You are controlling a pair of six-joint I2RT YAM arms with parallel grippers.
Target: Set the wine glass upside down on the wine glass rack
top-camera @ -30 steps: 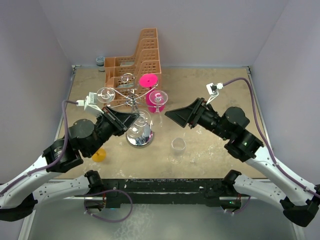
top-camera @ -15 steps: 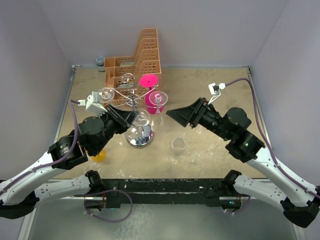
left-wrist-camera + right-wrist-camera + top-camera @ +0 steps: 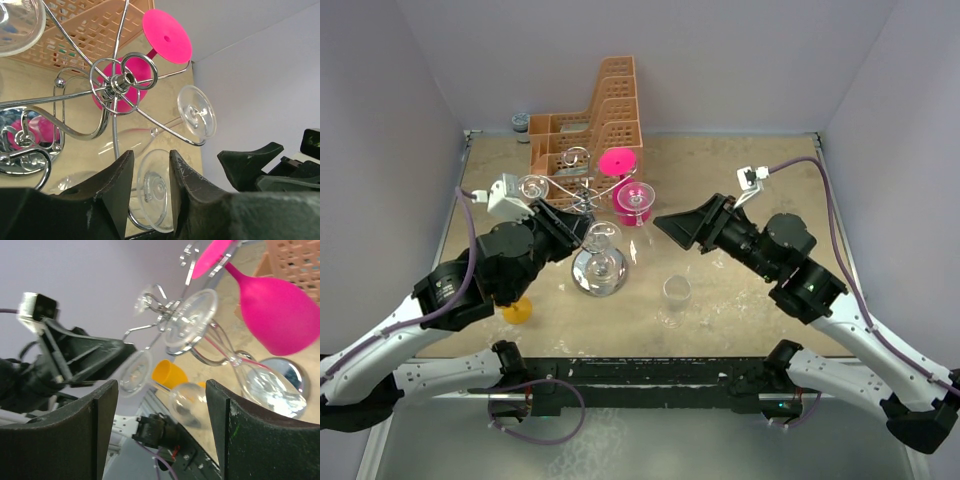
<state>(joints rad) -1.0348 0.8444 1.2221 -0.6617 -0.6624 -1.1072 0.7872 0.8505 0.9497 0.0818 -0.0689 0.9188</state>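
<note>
The tan table (image 3: 760, 190) carries the wine glass rack (image 3: 598, 272), orange basket (image 3: 590, 120), clear glass (image 3: 675, 297) and yellow cup (image 3: 517, 310).

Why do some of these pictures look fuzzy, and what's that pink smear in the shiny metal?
Right wrist view: the wine glass rack is soft and smeared. Left wrist view: the rack is sharp; the pink is the pink glass mirrored in the chrome base. Top external view: even light, bright glints on that base.
</note>
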